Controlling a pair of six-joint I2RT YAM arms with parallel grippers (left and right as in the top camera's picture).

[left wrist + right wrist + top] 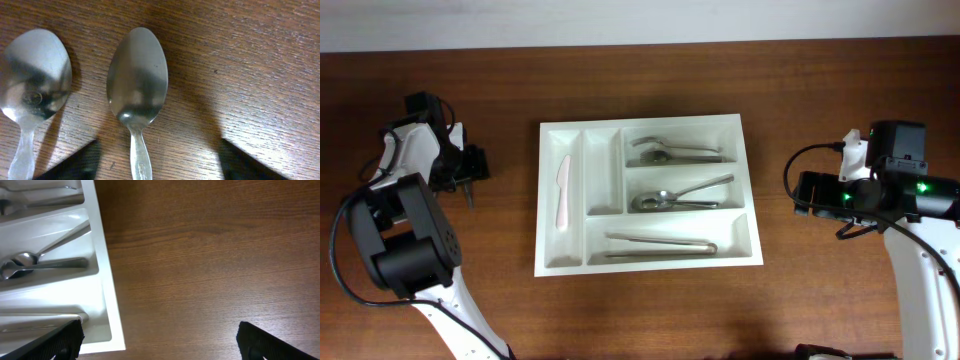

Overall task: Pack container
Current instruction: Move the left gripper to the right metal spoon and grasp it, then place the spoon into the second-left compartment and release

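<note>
Wooden table (820, 80). The container (603, 175), a white five-compartment tray, sits at table centre between the two arms, well apart from both. The leftmost narrow slot holds a white knife (562, 192) lying lengthwise; the narrow slot beside it shows bare plastic. Far wide slot: metal cutlery (670, 152), bowls toward the left. Middle wide slot: spoons (680, 195), handles running right. Near wide slot: long metal pieces (660, 245) lying side by side, kind unclear. The left gripper (160, 165) is at the left side of the table, pointed down at the wood with its claw spread wide and nothing in it. Both dark fingertips (82, 162) show at the near edge of the wrist view. Two metal spoons lie flat on the table under it, the first spoon (137, 80) with its handle running between the fingertips, untouched. The second spoon (35, 75) lies just beside it, outside the fingers. The right gripper (162, 345) is to the right of the tray, claw also wide open and empty. In the wrist view one fingertip (65, 340) sits over the tray's rim (107, 280) and the other over bare wood.
</note>
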